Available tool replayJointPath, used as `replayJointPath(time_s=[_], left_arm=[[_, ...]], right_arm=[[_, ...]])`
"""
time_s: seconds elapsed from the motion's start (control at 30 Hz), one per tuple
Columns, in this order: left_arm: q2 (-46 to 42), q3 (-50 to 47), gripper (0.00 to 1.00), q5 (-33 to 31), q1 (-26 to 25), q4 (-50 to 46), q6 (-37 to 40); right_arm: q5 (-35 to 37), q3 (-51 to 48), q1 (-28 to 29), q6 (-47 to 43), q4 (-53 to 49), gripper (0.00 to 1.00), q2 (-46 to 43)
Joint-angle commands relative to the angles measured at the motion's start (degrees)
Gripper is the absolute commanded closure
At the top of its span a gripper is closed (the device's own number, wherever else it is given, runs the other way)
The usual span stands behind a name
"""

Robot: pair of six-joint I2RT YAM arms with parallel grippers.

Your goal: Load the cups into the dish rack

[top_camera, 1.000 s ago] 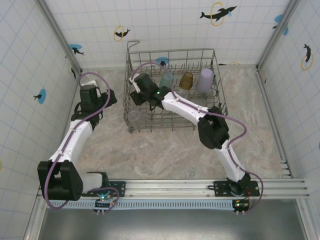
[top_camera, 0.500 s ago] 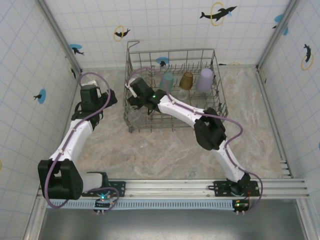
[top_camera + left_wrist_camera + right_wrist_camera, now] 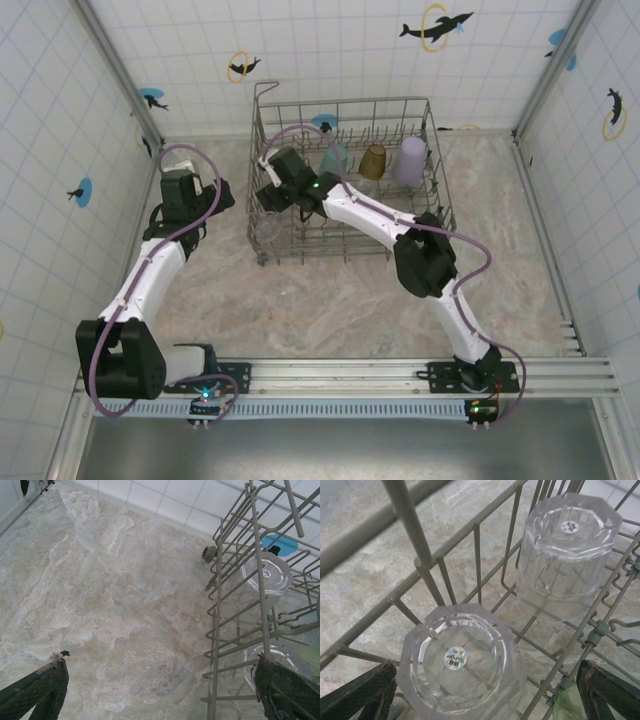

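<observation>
So the big grey wire dish rack (image 3: pixel 345 100) sits at the far edge of the marbled stone-look surface (image 3: pixel 330 300), and every cup I can spot is inside it. The right hand (image 3: pixel 485 669) is down at the middle of the rack's left side. Its fingers are spread wide on either side of a clear faceted plastic tumbler (image 3: pixel 455 665), not squeezing it.

That tumbler stands mouth down on the wires, base sticker up. Makes sense: water drains out and the upright tines keep it from sliding. A second clear tumbler (image 3: pixel 567 550) stands the same way near it, and a bit of a light green cup (image 3: pixel 567 707) peeks in at the bottom of the wrist view.

Along the rack's far edge a teal cup (image 3: pixel 333 158), an amber cup (image 3: pixel 373 160) and a lavender cup (image 3: pixel 410 160) line up in a row. It's all translucent glossy plastic against thin matte wire.

The left hand (image 3: pixel 161 662) hangs open and empty over bare surface just outside the rack's left wall, probably parked out of the way. My guess is loading's about done.
</observation>
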Motion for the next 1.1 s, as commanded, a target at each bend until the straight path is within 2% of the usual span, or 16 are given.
replayJointPath(time_s=[0.0,0.2,0.5,0.73,0.97,1.07], left_arm=[[-0.47,-0.52,0.03,0.42,0.15,0.88,-1.04],[-0.45,-0.55,0.03,0.2,0.15,0.88,-0.95],[-0.64,-0.72,0.03,-2.05,0.12,0.72,-1.3],[-0.58,-0.64,0.03,-5.68,0.1,0.17,-1.96],[-0.18,-0.9,0.03,-6.77,0.15,0.27,-2.57],[-0.4,-1.95,0.03,-10.32,0.15,1.41,-4.61]], right_arm=[[-0.28,2.68,-0.58,0.71,0.52,0.0,-5.43],[1.53,1.95,-2.0,0.42,-1.53,0.0,-7.76],[5.05,-4.62,-3.85,-0.02,-1.56,0.0,-13.78],[8.53,-17.67,-6.78,-0.23,2.78,0.0,-24.39],[8.04,-31.92,-11.82,1.82,7.36,0.0,-37.15],[6.91,-36.86,-15.06,3.14,7.9,0.0,-42.09]])
